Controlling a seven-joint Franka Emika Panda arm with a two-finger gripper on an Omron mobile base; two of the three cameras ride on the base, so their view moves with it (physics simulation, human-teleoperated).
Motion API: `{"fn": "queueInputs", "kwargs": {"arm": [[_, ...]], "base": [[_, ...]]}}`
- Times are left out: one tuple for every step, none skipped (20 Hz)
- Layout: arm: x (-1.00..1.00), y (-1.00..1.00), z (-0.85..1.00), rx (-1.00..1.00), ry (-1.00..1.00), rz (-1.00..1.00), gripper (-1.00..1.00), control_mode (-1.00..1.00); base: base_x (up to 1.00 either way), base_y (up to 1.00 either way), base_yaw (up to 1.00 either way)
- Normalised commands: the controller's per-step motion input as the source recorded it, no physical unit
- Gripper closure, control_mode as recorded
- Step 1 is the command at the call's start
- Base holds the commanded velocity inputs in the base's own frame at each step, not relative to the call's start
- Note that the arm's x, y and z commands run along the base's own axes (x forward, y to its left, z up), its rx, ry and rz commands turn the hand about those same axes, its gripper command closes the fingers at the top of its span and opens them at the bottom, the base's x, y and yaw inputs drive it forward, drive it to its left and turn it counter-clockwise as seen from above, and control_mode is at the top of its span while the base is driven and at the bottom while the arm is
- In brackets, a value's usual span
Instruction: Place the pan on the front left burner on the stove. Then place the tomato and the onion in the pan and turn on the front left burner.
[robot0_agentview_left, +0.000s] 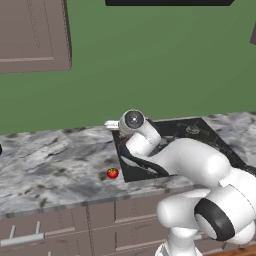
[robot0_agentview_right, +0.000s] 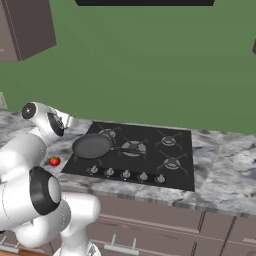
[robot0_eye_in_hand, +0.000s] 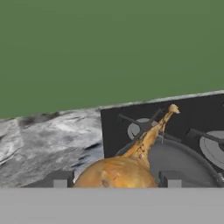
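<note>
In the hand view the yellow-brown onion sits between my two finger tips, its pointed stalk reaching up and right; my gripper is shut on it. Just beyond lies the rim of the dark pan. In the right base view the pan rests on the stove over the front left burner, its handle pointing right, and my hand hovers just left of it. The red tomato lies on the marble counter left of the stove, also seen as the tomato near the counter's front edge.
A row of silver knobs lines the stove's front edge. The green wall stands close behind the cooktop. Brown wall cabinets hang at the upper left. Marble counter stretches to the left of the stove.
</note>
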Motion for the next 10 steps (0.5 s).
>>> {"fn": "queueInputs", "kwargs": {"arm": [[-0.30, -0.16, 0.74, 0.09, 0.02, -0.13, 1.00, -1.00], [-0.32, -0.16, 0.55, 0.07, 0.08, -0.13, 1.00, -1.00], [-0.30, -0.15, 0.41, 0.05, 0.09, -0.13, 1.00, -1.00], [-0.26, -0.18, 0.28, 0.04, 0.11, -0.11, 1.00, -1.00], [-0.22, -0.18, 0.14, 0.03, 0.13, -0.10, 1.00, -1.00], [-0.26, -0.22, 0.08, 0.04, 0.14, -0.08, 1.00, -1.00], [-0.22, -0.19, 0.00, 0.04, 0.17, -0.08, 1.00, -1.00], [-0.18, -0.17, 0.00, 0.03, 0.17, -0.07, 1.00, -1.00], [-0.13, -0.16, 0.00, 0.02, 0.15, -0.06, 1.00, -1.00], [-0.10, -0.19, 0.00, 0.02, 0.14, -0.05, 1.00, -1.00]], "base": [[0.00, 0.00, 0.00], [0.00, 0.00, 0.00], [0.00, 0.00, 0.00], [0.00, 0.00, 0.00], [0.00, 0.00, 0.00], [0.00, 0.00, 0.00], [0.00, 0.00, 0.00], [0.00, 0.00, 0.00], [0.00, 0.00, 0.00], [0.00, 0.00, 0.00]]}}
